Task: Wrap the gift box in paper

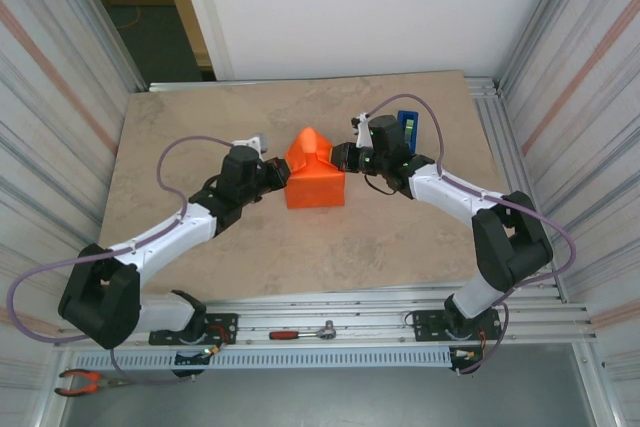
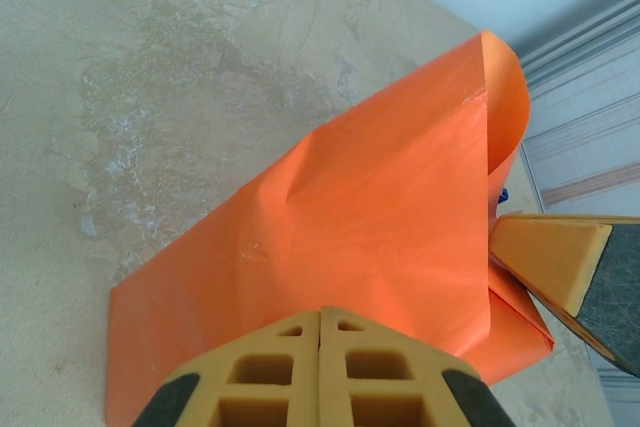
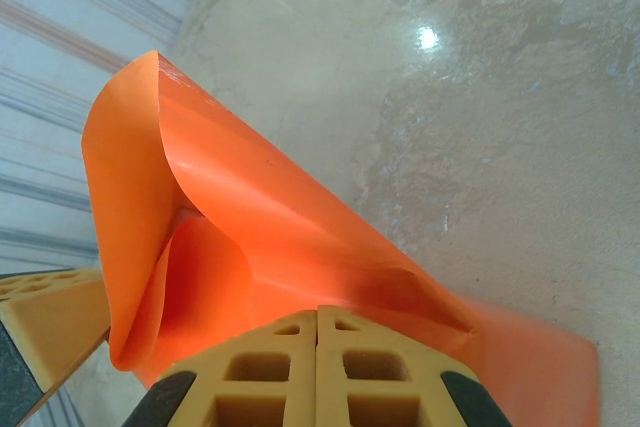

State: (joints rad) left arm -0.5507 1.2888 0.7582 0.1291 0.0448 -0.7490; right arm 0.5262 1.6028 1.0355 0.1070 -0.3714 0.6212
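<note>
Both pairs of jaws are closed, each with its two yellow fingers pressed flat together and no gap between them. The left wrist view shows the left fingers point(image 2: 270, 372) meeting at the near edge of the paper point(image 2: 370, 217). The right wrist view shows the right fingers point(image 3: 370, 377) doing the same on the opposite side. Whether either pair has a fold of the thin sheet nipped between its pads cannot be told.

One finger point(image 2: 550, 252) of the right jaws juts in at the right of the left wrist view, beside the paper's curled edge. One finger point(image 3: 50, 312) of the left jaws juts in at the lower left of the right wrist view.

From above, the bright orange paper point(image 1: 315, 179) sits in the middle of the mottled beige surface point(image 1: 200, 127), folded up into a blocky mound with a peaked flap at the far end. It covers whatever lies beneath.

The left arm point(image 1: 170, 227) reaches in from the lower left, and the right arm point(image 1: 450, 192) from the lower right, their tips at either flank of the mound.

A blue tape dispenser point(image 1: 408, 125) stands just behind the right wrist.

On the metal rail at the near edge lie a red-handled ratchet point(image 1: 302, 332) and, far left, red-handled pliers point(image 1: 82, 381).
</note>
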